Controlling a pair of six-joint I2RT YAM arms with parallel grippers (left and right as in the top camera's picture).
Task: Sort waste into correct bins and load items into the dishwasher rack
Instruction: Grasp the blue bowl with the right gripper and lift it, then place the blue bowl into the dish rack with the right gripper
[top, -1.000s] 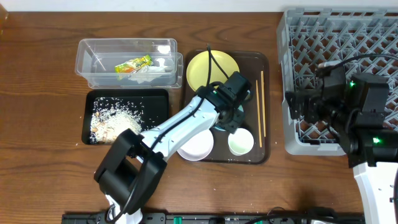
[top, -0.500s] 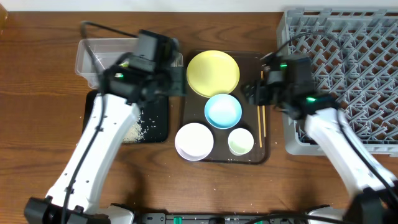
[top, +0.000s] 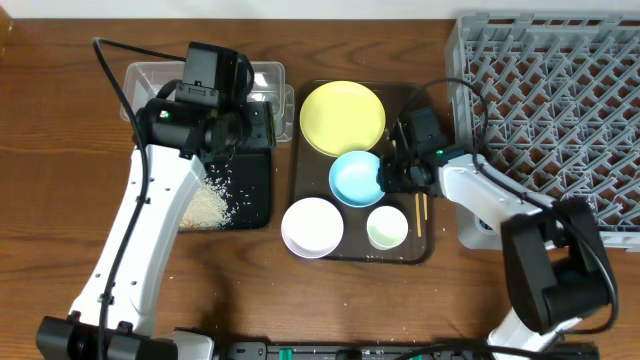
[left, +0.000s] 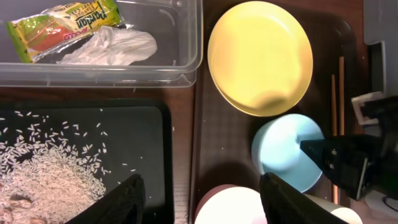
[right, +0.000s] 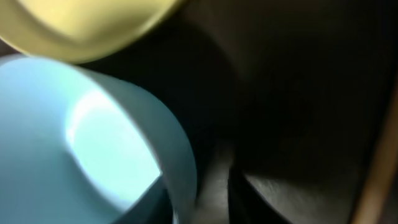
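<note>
- R gripper (top: 390, 176) is now found at the right rim of the light blue bowl (top: 355, 178); half a sec ago it was higher up, by the chopsticks (top: 420, 210)
- In the L wrist view, one dark R finger (left: 320, 152) is seen lying over the bowl's right edge; in the R wrist view the bowl wall fills the left half of the pic, w/ a dark finger just beside it
- Whether the R fingers are closed on the rim cannot be told
- The bowl has not been shifted: it sits on the brown serving tray (top: 310, 160), between yellow plate (top: 342, 118), white bowl (top: 312, 227) and small white cup (top: 387, 227)
- L gripper (left: 200, 186) is held spread wide, nothing between its fingers, over the gap between black tray (top: 255, 190) and serving tray; the L arm has been moved slightly left
- Snack wrapper (left: 62, 28) and white paper (left: 112, 46) lie in the clear tub (left: 186, 37)
- Rice (left: 43, 174) is spread in the black tray
- Nothing is seen in the dishwasher rack (top: 560, 90), at far right
</note>
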